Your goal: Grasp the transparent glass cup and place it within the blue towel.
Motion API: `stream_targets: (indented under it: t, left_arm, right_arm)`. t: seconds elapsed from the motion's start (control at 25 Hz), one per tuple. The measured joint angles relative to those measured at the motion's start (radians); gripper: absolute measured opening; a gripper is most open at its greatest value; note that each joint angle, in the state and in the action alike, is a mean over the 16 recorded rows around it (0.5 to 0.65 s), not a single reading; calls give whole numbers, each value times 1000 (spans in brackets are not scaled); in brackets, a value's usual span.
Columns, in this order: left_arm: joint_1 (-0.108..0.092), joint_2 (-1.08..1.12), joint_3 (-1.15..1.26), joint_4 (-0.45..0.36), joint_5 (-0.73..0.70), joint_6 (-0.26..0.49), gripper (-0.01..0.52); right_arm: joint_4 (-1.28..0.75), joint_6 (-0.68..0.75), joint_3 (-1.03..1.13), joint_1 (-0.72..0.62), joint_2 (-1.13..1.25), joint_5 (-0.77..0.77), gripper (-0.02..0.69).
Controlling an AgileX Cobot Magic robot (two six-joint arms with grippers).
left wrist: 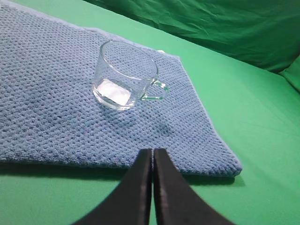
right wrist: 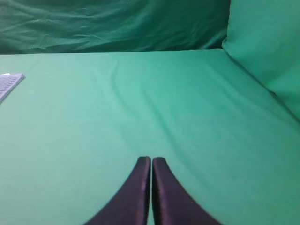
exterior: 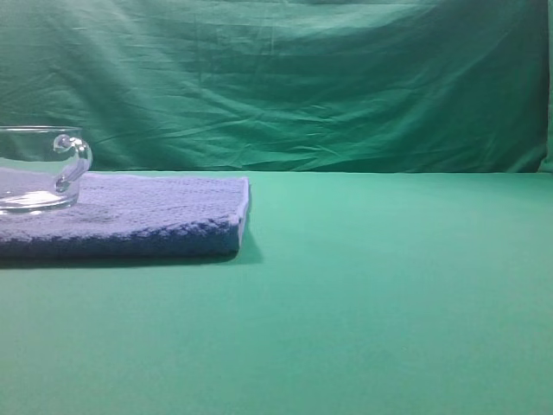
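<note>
A: Which step is shown?
B: Placement looks done: the transparent glass cup (left wrist: pixel 126 80) stands upright on the blue towel (left wrist: pixel 51 108), handle toward the towel's edge. The left claw (left wrist: pixel 153 157) and right claw (right wrist: pixel 151 164) are both closed and empty.
A: What next?
B: Probably nothing but keeping clear.
A: Setting?
B: A green-draped worktop (exterior: pixel 389 294) and backdrop (exterior: pixel 302 78).

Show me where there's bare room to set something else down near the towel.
The green cloth right of the blue towel lies bare up to the backdrop. On the towel, the textured stretch in front of the transparent glass cup is free; the cup fills the patch nearer its far edge.
</note>
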Motion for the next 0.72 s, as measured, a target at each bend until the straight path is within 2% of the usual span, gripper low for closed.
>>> stream_targets:
  t: [0.72]
  left_arm:
    - [0,0,0,0,0,0,0]
  right_arm:
    - [-1,-5,2,-2,0,22,0]
